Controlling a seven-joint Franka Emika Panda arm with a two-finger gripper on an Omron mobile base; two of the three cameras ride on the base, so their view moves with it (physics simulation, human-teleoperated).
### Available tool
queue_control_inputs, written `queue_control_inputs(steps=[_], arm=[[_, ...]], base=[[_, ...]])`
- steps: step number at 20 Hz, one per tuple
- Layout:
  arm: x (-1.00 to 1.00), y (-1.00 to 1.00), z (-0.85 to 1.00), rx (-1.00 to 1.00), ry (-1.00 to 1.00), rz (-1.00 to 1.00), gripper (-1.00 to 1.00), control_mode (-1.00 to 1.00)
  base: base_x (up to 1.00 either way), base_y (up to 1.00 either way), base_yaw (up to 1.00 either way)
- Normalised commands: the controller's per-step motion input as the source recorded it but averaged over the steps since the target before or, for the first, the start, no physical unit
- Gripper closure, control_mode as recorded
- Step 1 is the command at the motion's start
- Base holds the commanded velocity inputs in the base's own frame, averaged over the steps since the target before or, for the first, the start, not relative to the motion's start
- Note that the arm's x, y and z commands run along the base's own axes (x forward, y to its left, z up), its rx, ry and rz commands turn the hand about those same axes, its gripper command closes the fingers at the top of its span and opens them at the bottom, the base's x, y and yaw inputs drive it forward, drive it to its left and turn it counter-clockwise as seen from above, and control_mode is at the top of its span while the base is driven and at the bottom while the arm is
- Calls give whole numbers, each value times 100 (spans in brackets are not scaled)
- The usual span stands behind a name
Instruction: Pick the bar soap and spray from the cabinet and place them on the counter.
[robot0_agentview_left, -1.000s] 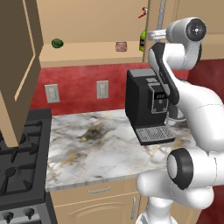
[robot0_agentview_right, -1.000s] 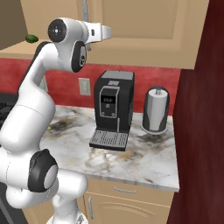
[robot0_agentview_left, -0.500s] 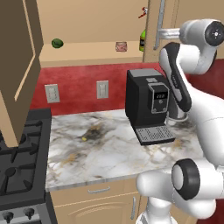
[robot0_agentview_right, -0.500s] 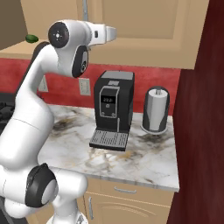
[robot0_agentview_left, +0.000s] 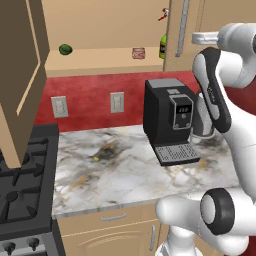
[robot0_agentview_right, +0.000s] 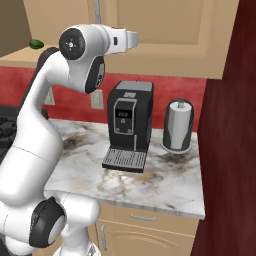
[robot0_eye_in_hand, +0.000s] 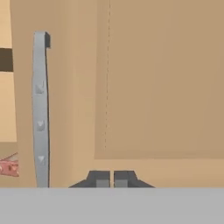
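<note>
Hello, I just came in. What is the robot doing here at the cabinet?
The robot arm is raised to the cabinet, with its end effector shut, empty, and facing the closed right door beside the bar handle. The left door is open. The bar soap and the spray are on the shelf, not yet picked. On the counter stand a coffee machine and a paper towel holder.

Cabinet (robot0_agentview_left: 30, 95) door hangs open at left; its shelf holds a dark green ball (robot0_agentview_left: 65, 49) far left, the bar soap (robot0_agentview_left: 138, 52) further right, and the spray (robot0_agentview_left: 163, 46) partly hidden behind the shut right door w/ its metal handle (robot0_agentview_left: 183, 22). Below, 2 wall outlets (robot0_agentview_left: 59, 106) on red backsplash. Counter (robot0_agentview_left: 110, 170) carries a black coffee machine (robot0_agentview_left: 167, 120); stove (robot0_agentview_left: 22, 187) to its left. Robot arm (robot0_agentview_left: 220, 95) rises at right, up by the shut door.
</note>
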Motion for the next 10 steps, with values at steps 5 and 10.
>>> queue_control_inputs(steps=[5, 10], arm=[[16, 24, -4, 0, 0, 0, -100, -100], [30, 15, 0, 0, 0, -1, -100, -100]], base=[[0, 0, 0], [0, 0, 0]])
